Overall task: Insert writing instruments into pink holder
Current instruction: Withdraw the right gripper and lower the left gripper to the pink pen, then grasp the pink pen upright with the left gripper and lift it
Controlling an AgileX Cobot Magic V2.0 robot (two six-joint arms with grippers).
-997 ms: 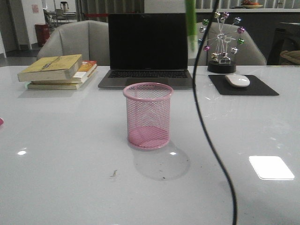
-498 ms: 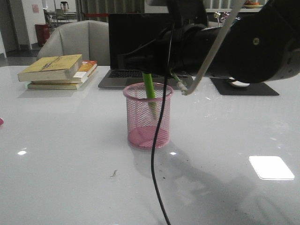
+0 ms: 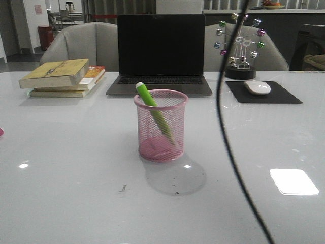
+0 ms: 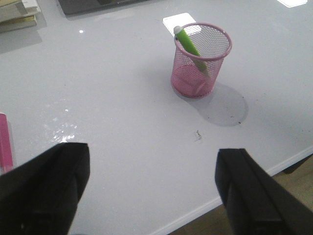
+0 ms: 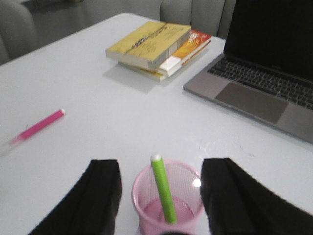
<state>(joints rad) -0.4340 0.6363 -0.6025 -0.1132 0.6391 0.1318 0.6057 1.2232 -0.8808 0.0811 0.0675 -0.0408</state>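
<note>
green marker [image 3: 154, 111] – leaning in pink mesh cup [image 3: 160, 127] | magenta marker [image 5: 38, 126] – on table | both grippers – fingers apart, empty

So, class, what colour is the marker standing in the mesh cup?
Lime green marker with a white tip, clearest in the front view.

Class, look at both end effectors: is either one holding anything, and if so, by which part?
Nothing is held. The left end effector and right end effector are open and empty; the green marker leans inside the holder.
</note>
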